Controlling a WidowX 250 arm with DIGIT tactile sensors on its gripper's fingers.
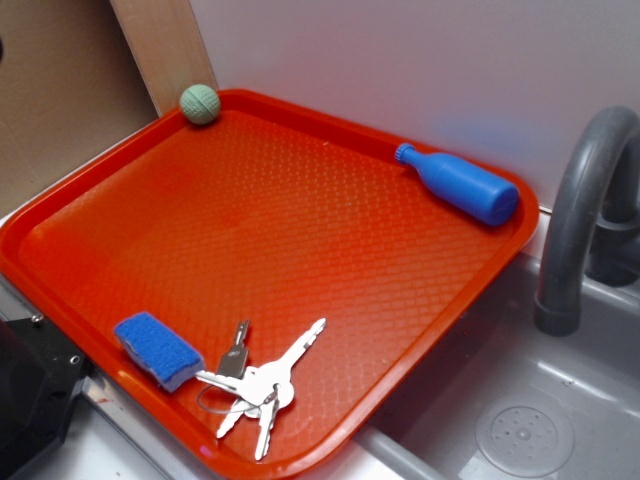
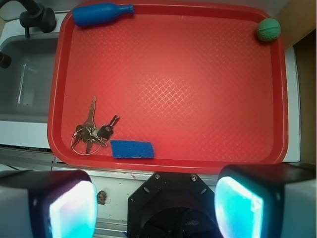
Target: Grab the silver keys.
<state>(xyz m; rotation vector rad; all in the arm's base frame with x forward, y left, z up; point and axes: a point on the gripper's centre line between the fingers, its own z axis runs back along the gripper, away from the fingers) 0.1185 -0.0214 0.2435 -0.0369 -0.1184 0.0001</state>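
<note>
The silver keys [image 1: 258,386] lie fanned out on a thin wire ring near the front edge of the red tray [image 1: 300,190], one of them darker grey. The wrist view has the silver keys [image 2: 91,133] at the tray's lower left corner. My gripper [image 2: 156,208] hangs high above the near side of the tray, well back from the keys. Its two pale fingertips [image 2: 73,208] stand far apart with nothing between them, so it is open. Only a dark part of the robot shows at the lower left of the exterior view.
A blue sponge [image 1: 157,349] lies right beside the keys. A blue bottle [image 1: 457,184] lies on its side at the tray's far right, a green ball [image 1: 199,103] in the far corner. A grey sink [image 1: 520,400] with a faucet [image 1: 575,220] adjoins the tray.
</note>
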